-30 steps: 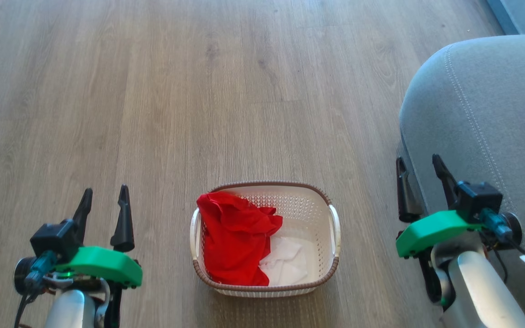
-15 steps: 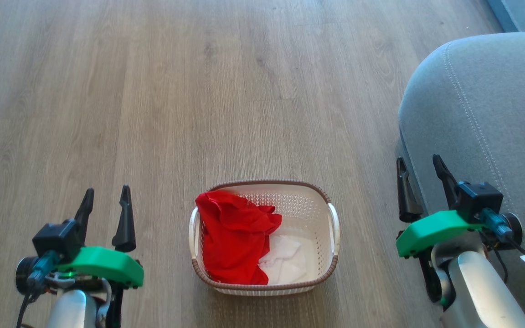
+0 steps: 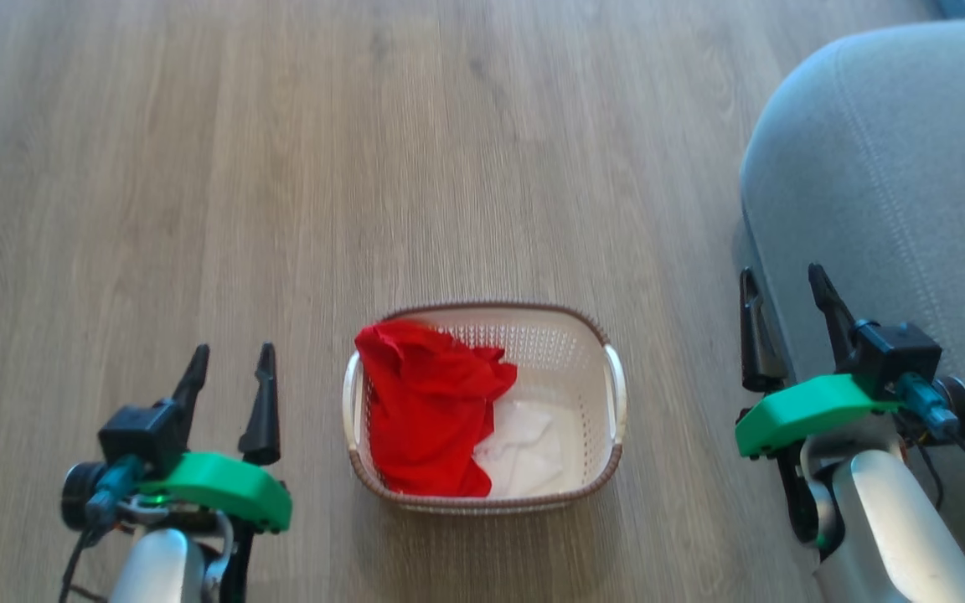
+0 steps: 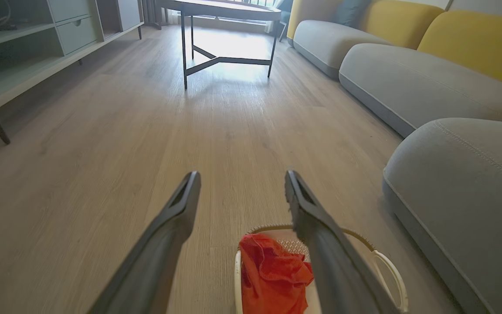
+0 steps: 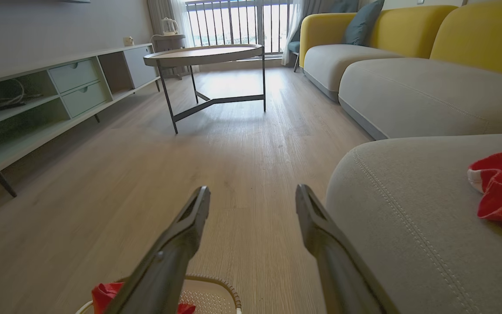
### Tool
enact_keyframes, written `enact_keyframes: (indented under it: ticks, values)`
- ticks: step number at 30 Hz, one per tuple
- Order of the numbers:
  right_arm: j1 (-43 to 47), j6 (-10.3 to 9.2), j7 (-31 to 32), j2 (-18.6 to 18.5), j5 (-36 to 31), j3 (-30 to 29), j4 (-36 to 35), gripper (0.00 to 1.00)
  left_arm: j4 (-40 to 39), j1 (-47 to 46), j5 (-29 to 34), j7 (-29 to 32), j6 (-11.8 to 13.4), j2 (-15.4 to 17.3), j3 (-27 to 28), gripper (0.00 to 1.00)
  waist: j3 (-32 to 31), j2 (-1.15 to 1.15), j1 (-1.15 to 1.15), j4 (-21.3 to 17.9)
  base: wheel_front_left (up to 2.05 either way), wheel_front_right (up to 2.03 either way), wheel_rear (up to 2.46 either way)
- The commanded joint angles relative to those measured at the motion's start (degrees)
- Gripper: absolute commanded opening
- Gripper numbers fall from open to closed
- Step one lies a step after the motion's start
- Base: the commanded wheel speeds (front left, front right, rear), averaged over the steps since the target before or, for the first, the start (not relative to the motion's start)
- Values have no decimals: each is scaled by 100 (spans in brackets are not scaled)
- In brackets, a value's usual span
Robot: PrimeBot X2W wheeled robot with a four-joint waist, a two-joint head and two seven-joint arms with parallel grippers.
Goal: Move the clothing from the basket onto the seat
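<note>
The cream basket (image 3: 612,389) stands on the wood floor between my arms. A crumpled red garment (image 3: 428,410) fills its left half, and a small white cloth (image 3: 524,448) lies in its right half. Another red garment with white trim (image 5: 501,187) rests on the grey seat (image 3: 885,167) at the right. My left gripper (image 3: 231,368) hangs open left of the basket, empty. Beside the seat's front corner my right gripper (image 3: 784,289) is open and holds nothing. The basket (image 4: 386,266) and red garment (image 4: 273,274) also appear low in the left wrist view.
A round metal-legged table (image 5: 207,56) stands farther down the room, with a low shelf unit (image 5: 37,96) along the left wall. More grey cushions with yellow backs (image 5: 425,87) line the right side. Bare wood floor (image 3: 281,167) stretches ahead of the basket.
The head camera has tilted, so the basket and seat sit slightly higher in view. Both grippers stay open and the clothing in the basket has not moved.
</note>
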Motion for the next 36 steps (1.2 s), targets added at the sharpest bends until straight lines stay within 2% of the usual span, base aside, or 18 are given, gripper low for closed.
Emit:
enact_keyframes:
  ticks: [1, 10, 11, 22, 36]
  values:
    - [-273, 40, -29, 57, -58, 90, -243, 100, -124, -332, 36, -29, -36, 53, 88, 100, 213, 0, 0, 1, 0, 0, 0]
    - [-644, 40, -29, 89, -128, 106, -465, 100, 78, -731, -63, -29, -36, 165, -264, 100, 1120, 0, 0, -90, 0, 0, 0]
    - [-794, 40, -29, 94, -148, 163, -494, 100, 128, -867, -80, -29, -36, 209, -364, 100, 1395, 0, 0, -150, 0, 0, 0]
    - [-1497, 40, -29, 101, -83, 228, -741, 100, 626, -1787, -105, -29, -36, 384, -1150, 100, 2745, 0, 0, -426, 0, 0, 0]
    - [-1867, 40, -29, 102, 74, 195, -981, 100, 2197, -3373, 278, -29, -36, 745, -2273, 100, 3943, 0, 0, -736, 0, 0, 0]
